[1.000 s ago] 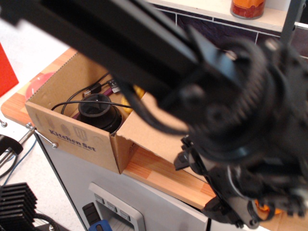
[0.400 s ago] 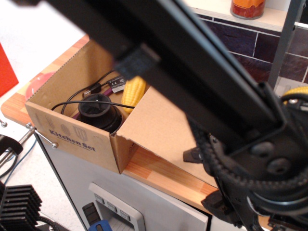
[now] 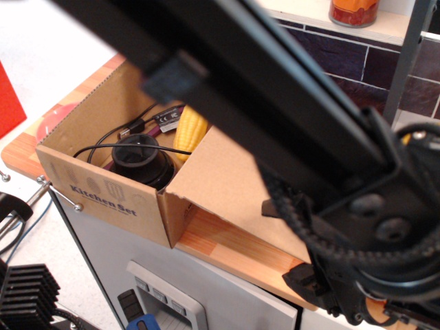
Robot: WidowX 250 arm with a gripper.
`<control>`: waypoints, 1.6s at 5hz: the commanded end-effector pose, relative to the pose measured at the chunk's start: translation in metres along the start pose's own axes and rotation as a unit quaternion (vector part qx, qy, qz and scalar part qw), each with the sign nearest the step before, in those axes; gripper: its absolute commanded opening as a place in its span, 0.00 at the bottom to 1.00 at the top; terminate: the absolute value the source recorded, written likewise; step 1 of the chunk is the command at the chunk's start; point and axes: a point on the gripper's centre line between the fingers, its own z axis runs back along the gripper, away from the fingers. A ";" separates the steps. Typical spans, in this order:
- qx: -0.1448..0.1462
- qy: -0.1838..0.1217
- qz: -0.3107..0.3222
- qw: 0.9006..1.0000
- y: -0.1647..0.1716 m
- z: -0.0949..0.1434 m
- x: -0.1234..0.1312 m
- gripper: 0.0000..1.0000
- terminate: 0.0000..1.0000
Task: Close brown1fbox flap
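Closest: the robot arm [image 3: 289, 130] fills your view, a blurred black beam running from upper left down to a bulky joint at lower right, passing above the box.
Gripper: you cannot see the fingertips clearly; dark parts [image 3: 323, 285] sit at the lower right just beyond the flap's outer end, but whether the fingers are apart or together cannot be told.
Flap: the flap [image 3: 227, 182] hangs open off the right end of the brown1fbox [image 3: 103, 192], its plain face up, sloping outward and down toward the wooden counter [image 3: 234, 251]. Its hinge is the box's right top edge, running away from you, and its free end points to the lower right, toward the arm's joint.
Key relation: the flap lies to the left of the dark gripper parts, so your closing move likely has to get under or behind the free end and sweep it up and left, over the opening.
Box: it sits at the counter's left end, "Kitchen Set" side facing you, top open.
Inside the box: a black round appliance [image 3: 141, 159] with cables, and a yellow corn cob [image 3: 191, 130] to its right, near the flap's hinge. Watch that the corn does not block the flap.
Beyond the box: a dark tiled wall [image 3: 357, 58] and a shelf with an orange jar [image 3: 354, 10].
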 end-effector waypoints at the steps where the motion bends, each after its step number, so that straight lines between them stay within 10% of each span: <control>1: 0.009 0.003 0.014 1.000 0.025 0.017 0.005 1.00 0.00; 5: 0.048 0.036 -0.043 0.997 0.107 0.064 -0.013 1.00 0.00; 8: 0.059 -0.027 -0.079 0.995 0.165 0.024 -0.067 1.00 0.00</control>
